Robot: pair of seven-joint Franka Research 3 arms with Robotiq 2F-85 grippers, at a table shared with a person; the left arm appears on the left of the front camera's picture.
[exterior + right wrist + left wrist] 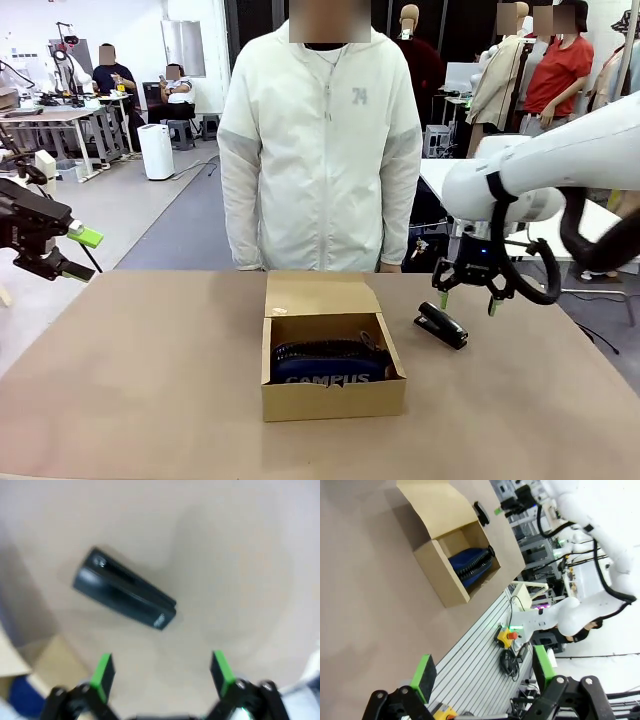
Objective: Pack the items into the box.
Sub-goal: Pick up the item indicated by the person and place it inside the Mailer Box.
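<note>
Navy fabric pouch lies in the plain cardboard box; smooth black wedge-shaped stapler rests beside it, under the right gripper, jaws spread and empty; left gripper likewise gapes

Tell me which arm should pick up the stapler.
Right. The right gripper, open, hovers close over the stapler beside the box; the left gripper hangs far off at the table edge.

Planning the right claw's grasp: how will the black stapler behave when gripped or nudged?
The stapler looks rigid and compact, so it is probably stiff and dense for its size. Lying flat on the table, it should slide rather than roll. Its smooth dark casing may slip in the open right claw.
</note>
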